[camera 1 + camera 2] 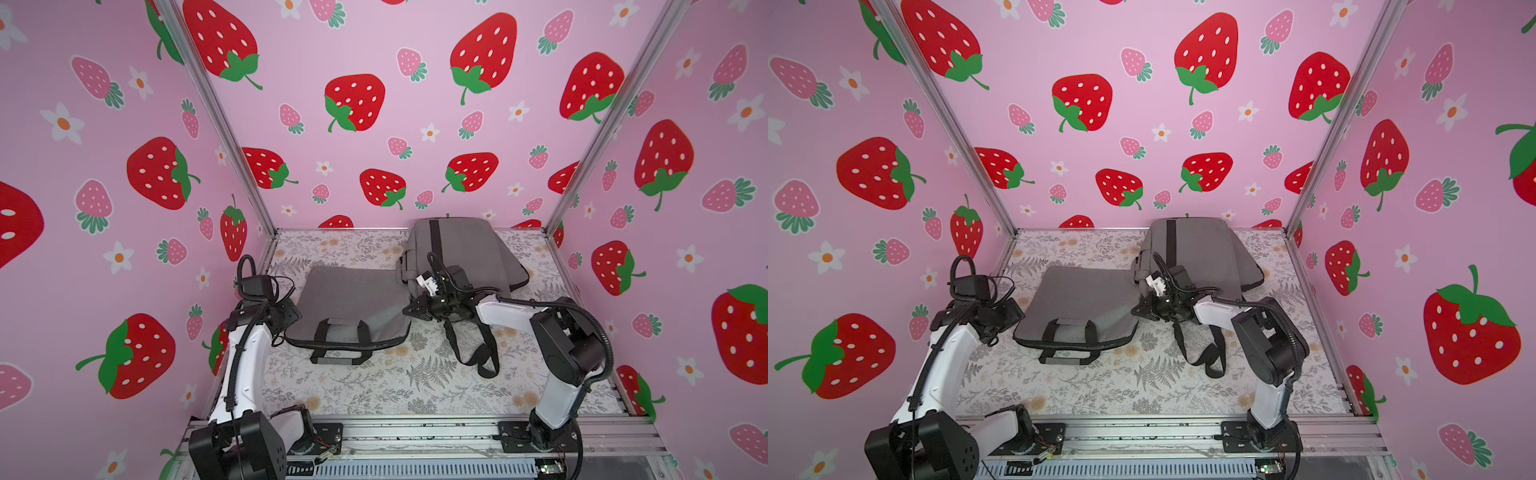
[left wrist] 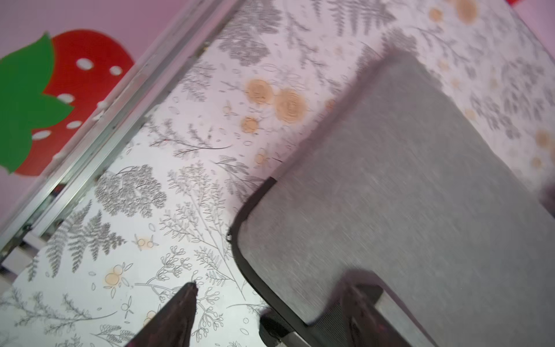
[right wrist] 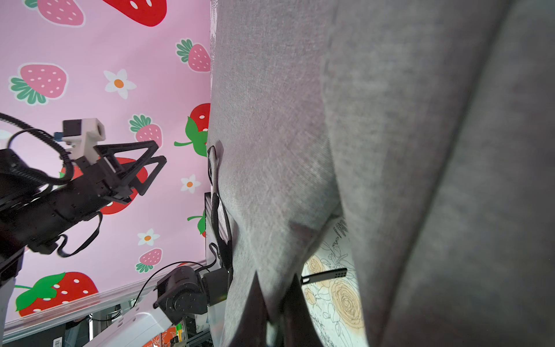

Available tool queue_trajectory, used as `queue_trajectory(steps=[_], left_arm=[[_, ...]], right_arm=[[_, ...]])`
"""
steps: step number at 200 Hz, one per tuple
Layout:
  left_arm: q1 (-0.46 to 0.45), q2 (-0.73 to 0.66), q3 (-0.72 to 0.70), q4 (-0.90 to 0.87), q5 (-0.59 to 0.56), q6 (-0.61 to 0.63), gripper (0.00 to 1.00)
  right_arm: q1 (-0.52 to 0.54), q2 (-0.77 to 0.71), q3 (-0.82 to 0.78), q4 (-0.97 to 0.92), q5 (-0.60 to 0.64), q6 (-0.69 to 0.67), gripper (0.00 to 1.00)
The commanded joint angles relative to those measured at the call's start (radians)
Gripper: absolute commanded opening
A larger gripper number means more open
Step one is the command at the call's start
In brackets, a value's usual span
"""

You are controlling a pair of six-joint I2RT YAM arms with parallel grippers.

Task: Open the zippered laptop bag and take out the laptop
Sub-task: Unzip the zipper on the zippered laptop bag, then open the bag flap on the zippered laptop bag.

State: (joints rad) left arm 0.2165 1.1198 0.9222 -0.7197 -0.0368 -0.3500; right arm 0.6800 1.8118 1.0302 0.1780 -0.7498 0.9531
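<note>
- Currently, in both top views, the flat grey fabric laptop bag with black webbing handles [image 1: 349, 307] [image 1: 1079, 303] is lying between the two claws on the fern-printed table cover [image 1: 374, 386]. The right claw [image 1: 409, 311] is meeting the bag's right side, and a grey backpack with black straps [image 1: 461, 253] is lying just behind that claw.
- In the left wrist view, the left claw [image 2: 276, 287] is standing spread wide and gripping nothing, with one finger over the bag's rounded corner and the other over bare cover beside it.
- In the right wrist view, the right claw [image 3: 274, 303] is pressing together on a fold of the bag's grey cloth.
- The shell is looking soft and padded, so a cloth pinch will probably be stretching rather than steering. The black zip edge seems the better hold, and a zip pull is showing.
- The bag is hiding its contents: no laptop is showing, and I cannot tell whether the zip is open. A laptop inside would likely be feeling stiff, heavy and smooth.
</note>
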Motion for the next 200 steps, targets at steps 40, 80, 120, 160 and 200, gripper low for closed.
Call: queue_trajectory(steps=[40,80,120,160,200], left_arm=[[-0.335,-0.065,-0.006,0.099,-0.02,0.321,0.81],[-0.478,-0.047,-0.04,0.114,0.008,0.557,0.81],[-0.581,0.002,-0.081,0.086,-0.088,0.749,0.82],[-0.628,0.054,-0.134,0.155,-0.126,0.896,0.82],[-0.645,0.113,-0.187,0.286,-0.18,1.023,0.82]], right_arm=[[0.003,0.027,0.138,-0.016,0.017,-0.029,0.0],[0.004,0.083,0.23,-0.071,0.036,-0.063,0.0],[0.003,0.124,0.294,-0.095,0.039,-0.07,0.0],[-0.003,0.161,0.351,-0.104,0.028,-0.059,0.0],[-0.008,0.174,0.38,-0.104,0.012,-0.043,0.0]])
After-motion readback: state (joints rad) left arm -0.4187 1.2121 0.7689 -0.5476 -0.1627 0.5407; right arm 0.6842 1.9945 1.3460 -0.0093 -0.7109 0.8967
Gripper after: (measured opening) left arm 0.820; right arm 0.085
